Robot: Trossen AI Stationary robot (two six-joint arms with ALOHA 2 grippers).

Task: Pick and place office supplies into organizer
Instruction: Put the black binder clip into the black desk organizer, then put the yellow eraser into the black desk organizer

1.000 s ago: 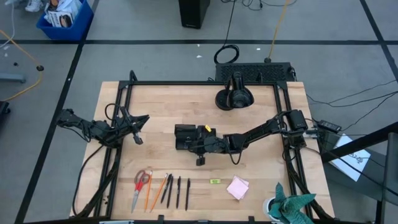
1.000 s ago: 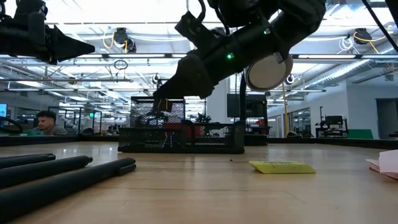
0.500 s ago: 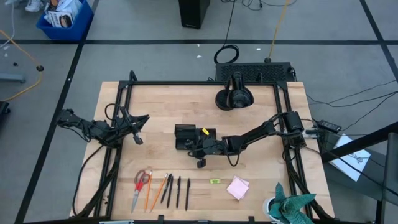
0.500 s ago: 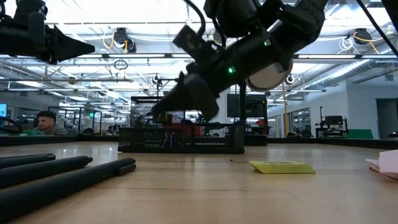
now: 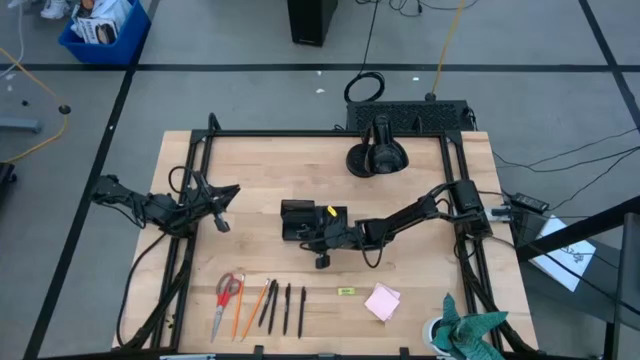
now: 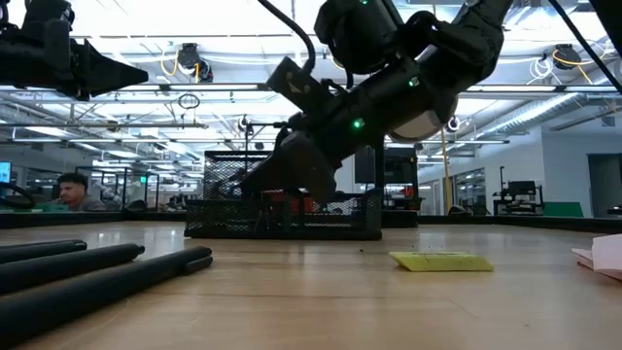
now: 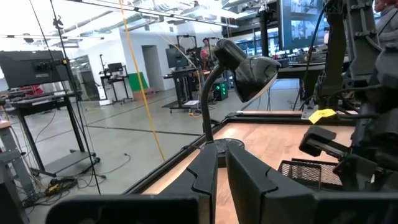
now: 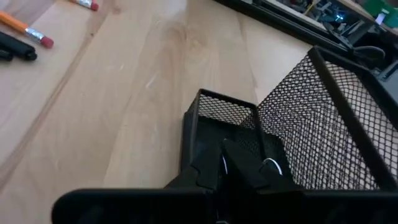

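High view: we find the organizer (image 5: 312, 221) near the table (image 5: 420, 270) centre. The right hand (image 5: 318, 237) reaches in from 3 o'clock and hangs over the organizer's 6 o'clock edge, presumably to deliver a small item. The left hand (image 5: 222, 221) waits at 9 o'clock, well apart. Along the 6 o'clock table edge lie the red-handled scissors (image 5: 226, 297), orange pencils (image 5: 247, 308), black pens (image 5: 285, 307), yellow-green piece (image 5: 345, 292) and pink sticky-note pad (image 5: 382, 300); open wood separates them from the organizer.

Low view: the right hand (image 6: 260, 173) slopes down in front of the mesh organizer (image 6: 284, 216). We cannot tell its finger state here. The pens (image 6: 97, 277) and yellow-green piece (image 6: 439, 261) lie nearer the camera.

Left wrist view: the left hand (image 7: 221, 180) has its fingers pressed nearly together, pinching nothing. A desk lamp (image 7: 239, 62) stands ahead.

Right wrist view: the right hand (image 8: 227, 165) sits just above a low mesh compartment (image 8: 214, 118) beside the taller basket wall (image 8: 323, 124). Its fingers appear close together; whether they pinch anything we cannot tell.
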